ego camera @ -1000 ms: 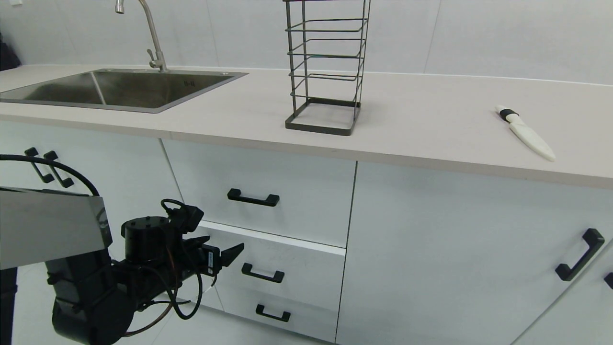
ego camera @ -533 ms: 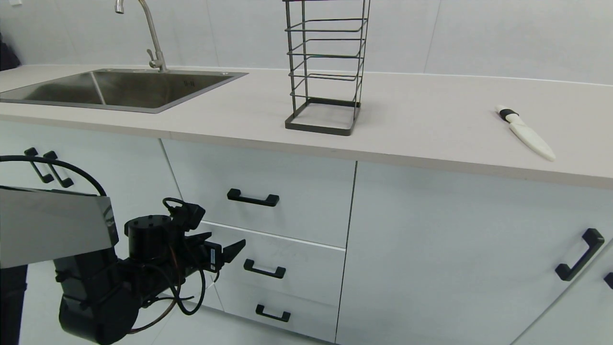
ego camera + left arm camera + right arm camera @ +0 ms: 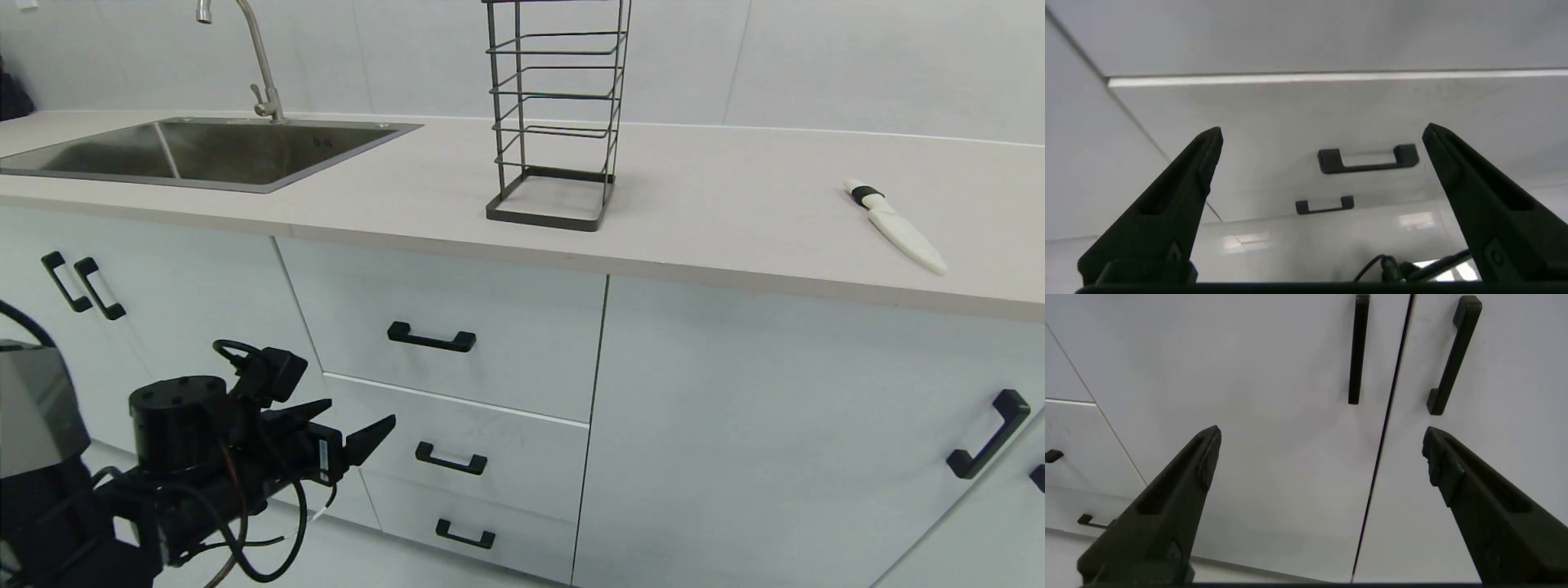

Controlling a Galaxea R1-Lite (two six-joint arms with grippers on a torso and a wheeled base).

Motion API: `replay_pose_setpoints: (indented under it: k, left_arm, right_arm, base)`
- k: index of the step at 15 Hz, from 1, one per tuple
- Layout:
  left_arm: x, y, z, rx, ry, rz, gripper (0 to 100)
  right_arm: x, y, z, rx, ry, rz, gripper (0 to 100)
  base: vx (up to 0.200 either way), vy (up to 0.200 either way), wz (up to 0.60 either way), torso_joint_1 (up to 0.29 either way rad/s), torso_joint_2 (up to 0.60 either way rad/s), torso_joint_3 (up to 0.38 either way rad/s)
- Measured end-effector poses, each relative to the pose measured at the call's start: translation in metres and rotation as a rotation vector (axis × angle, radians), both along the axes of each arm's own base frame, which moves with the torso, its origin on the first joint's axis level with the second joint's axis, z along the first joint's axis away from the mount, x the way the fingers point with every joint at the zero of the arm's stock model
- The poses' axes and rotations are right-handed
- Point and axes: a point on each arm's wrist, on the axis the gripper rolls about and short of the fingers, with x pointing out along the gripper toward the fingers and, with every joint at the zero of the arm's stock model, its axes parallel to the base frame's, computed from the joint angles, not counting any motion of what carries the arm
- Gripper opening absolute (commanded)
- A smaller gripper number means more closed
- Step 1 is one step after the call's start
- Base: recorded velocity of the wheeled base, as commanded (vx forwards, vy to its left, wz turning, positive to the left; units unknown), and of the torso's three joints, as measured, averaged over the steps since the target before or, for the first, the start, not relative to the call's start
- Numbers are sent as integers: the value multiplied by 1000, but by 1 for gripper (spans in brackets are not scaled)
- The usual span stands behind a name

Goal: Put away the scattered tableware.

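A white knife (image 3: 894,224) with a black band lies on the countertop (image 3: 735,204) at the far right, near the front edge. My left gripper (image 3: 359,412) hangs open and empty below the counter, left of the middle drawer's black handle (image 3: 451,459). In the left wrist view its fingers (image 3: 1167,216) frame that handle (image 3: 1368,158) and the lower drawer's handle (image 3: 1324,204) from a short distance. My right gripper (image 3: 1321,441) is open and empty, facing two vertical cabinet door handles (image 3: 1355,347).
A tall black wire rack (image 3: 555,122) stands mid-counter. A steel sink (image 3: 204,151) with a faucet (image 3: 257,57) sits at the left. Three stacked drawers, all shut, are below the rack; white cabinet doors flank them.
The middle drawer, slightly ajar a second ago, slid shut. My left gripper then drew back to the left, away from the drawer front, staying open.
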Motion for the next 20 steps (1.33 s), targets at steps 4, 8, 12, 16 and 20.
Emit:
replay_pose_setpoints:
  k: [4,8,12,16,20]
  left_arm:
    - [-34,8,26,-16,-77,3,100]
    - [-67,16,56,-44,-205,14,100]
    - [-103,31,86,-80,-370,72,100]
    - [-162,43,92,-83,-425,129,100]
    - [-217,48,70,-82,-440,142,100]
  right_arm:
    - [0,0,0,0,0,0,100]
    - [0,0,0,0,0,0,100]
    - [0,0,0,0,0,0,100]
    - [0,0,0,0,0,0,100]
    - [0,0,0,0,0,0,100]
  base:
    - [0,0,0,0,0,0]
    - [0,0,0,0,0,0]
    - [0,0,0,0,0,0]
    - [0,0,0,0,0,0]
    - [0,0,0,0,0,0]
